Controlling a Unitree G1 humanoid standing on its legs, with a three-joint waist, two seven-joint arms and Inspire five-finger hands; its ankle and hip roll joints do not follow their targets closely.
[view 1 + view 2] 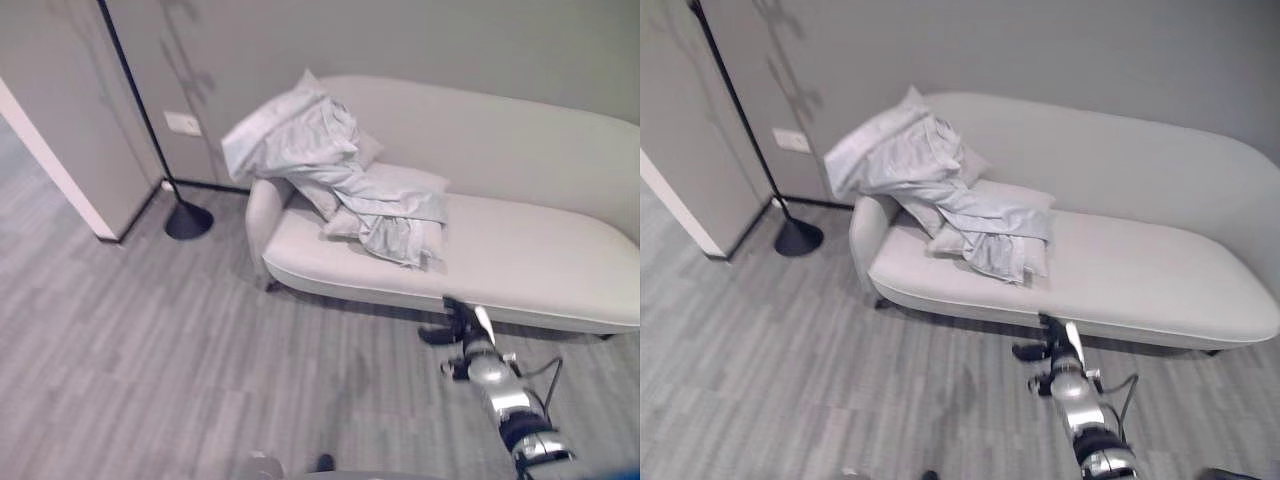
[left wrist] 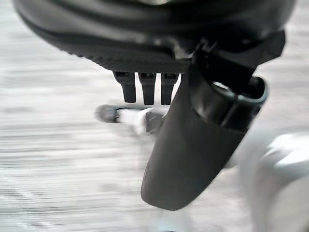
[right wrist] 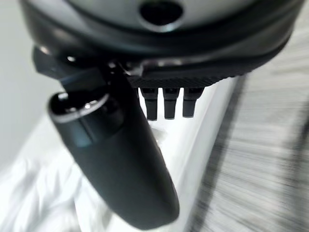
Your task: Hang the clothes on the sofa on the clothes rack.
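One sofa (image 1: 520, 260), carrying one heap of pale clothes (image 1: 330, 170) and cushions at its armrest end. Right hand (image 1: 455, 320) before sofa, fingers straight, empty. Left hand (image 2: 193, 145) likewise relaxed.

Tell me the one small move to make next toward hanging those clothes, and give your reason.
Probably reach the right hand forward and up over the sofa edge toward the clothes. The hand sits low at the sofa's front edge, open and holding nothing, while the pale garments lie heaped on the armrest end, well apart from it. The left hand hangs over the floor.
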